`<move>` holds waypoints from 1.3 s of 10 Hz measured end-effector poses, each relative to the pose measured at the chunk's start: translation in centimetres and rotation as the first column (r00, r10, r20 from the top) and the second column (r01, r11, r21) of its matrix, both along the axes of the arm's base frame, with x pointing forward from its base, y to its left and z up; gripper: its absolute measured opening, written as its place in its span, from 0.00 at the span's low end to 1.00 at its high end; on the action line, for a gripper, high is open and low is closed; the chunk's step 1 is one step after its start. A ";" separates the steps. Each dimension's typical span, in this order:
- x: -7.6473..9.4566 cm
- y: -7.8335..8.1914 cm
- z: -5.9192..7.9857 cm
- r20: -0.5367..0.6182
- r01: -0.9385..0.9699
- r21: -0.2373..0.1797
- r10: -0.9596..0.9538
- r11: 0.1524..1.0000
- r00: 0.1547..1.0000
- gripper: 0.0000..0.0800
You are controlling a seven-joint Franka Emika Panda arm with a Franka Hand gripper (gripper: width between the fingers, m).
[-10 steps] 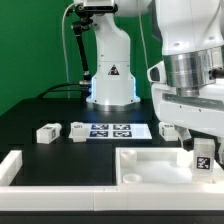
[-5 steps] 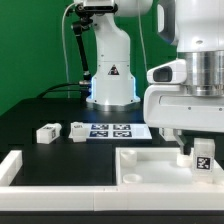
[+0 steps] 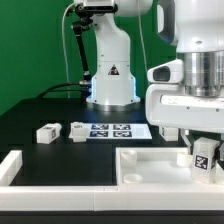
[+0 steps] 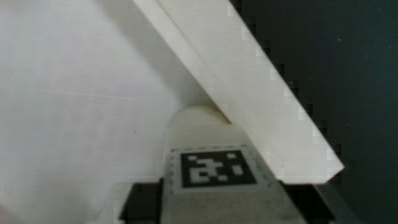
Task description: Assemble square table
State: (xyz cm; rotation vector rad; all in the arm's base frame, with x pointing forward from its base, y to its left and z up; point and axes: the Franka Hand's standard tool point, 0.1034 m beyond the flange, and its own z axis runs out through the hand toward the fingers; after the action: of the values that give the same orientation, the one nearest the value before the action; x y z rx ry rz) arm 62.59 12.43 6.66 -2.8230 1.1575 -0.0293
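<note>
**A robotics lab bench, set up for camera tracking**

A white robot arm stands at the back of a black desk. It has a warning triangle on its base and a white cable running down beside it. A plain green backdrop closes off the space behind. The marker board lies flat on the desk, printed with black-and-white tags. Tags of the same kind sit on the small white blocks near it. Low white bars fence the working area at the front.
</note>
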 end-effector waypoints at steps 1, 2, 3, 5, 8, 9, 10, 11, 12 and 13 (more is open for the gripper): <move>0.1 -0.1 0.1 -0.022 0.131 0.014 -0.130 0.991 0.991 0.36; 0.4 -0.1 0.0 -0.060 0.294 0.023 -0.292 0.955 0.954 0.36; 0.4 0.0 -0.1 -0.107 0.457 0.041 -0.451 0.888 0.886 0.36; 0.6 0.0 0.0 -0.190 0.699 0.056 -0.680 0.713 0.709 0.36; 0.8 0.0 0.0 -0.219 0.848 0.038 -0.824 0.528 0.523 0.36; 0.8 0.0 0.0 -0.220 0.867 0.031 -0.843 0.497 0.491 0.36; 0.8 0.1 0.0 -0.220 0.891 0.020 -0.867 0.454 0.446 0.36; 0.8 0.0 0.0 -0.218 0.901 0.016 -0.878 0.434 0.427 0.36; 0.7 0.0 -0.1 -0.219 0.897 0.014 -0.874 0.442 0.434 0.36; 0.7 0.0 -0.1 -0.219 0.897 0.014 -0.874 0.442 0.434 0.61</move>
State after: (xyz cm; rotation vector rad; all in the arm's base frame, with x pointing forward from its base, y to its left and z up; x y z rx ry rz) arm 63.28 12.48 6.55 -1.7562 2.4518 0.2293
